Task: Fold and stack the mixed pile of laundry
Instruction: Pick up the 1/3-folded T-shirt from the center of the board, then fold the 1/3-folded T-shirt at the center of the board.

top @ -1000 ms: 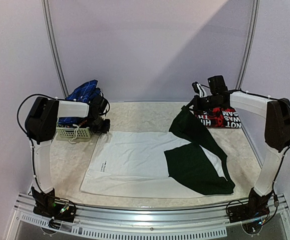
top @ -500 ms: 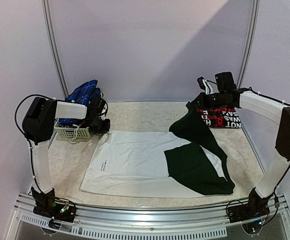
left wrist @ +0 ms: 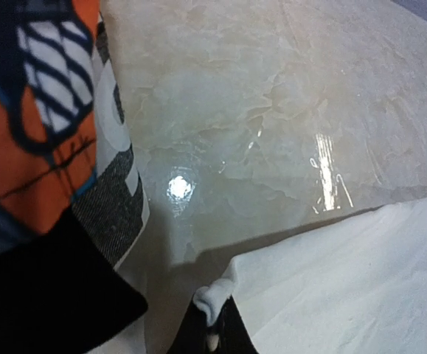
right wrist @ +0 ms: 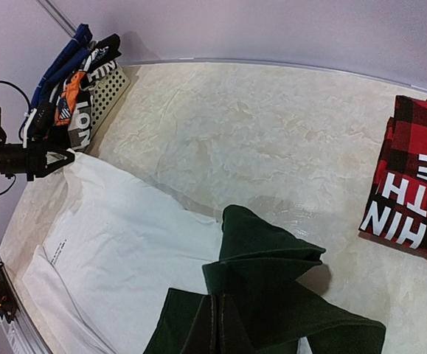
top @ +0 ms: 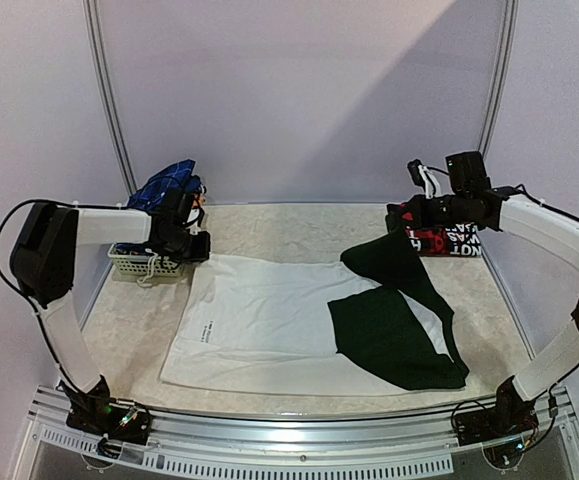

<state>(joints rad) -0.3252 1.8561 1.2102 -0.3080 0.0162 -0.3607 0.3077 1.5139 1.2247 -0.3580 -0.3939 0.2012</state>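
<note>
T-shirt (top: 269, 320) | left tool (left wrist: 214, 324) pinches white far-left corner | right tool (right wrist: 214, 324) pinches green part

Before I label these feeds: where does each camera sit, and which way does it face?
Top external: above and behind the bases, looking down at the marble-look table; both arms show.
Left wrist: on the left arm, looking down its jaws, which pinch the white T-shirt with dark green parts.
Right wrist: looking left across the table; its jaws grip that shirt's green part.
Shared: top and right wrist both show the red-and-black plaid shirt.
</note>
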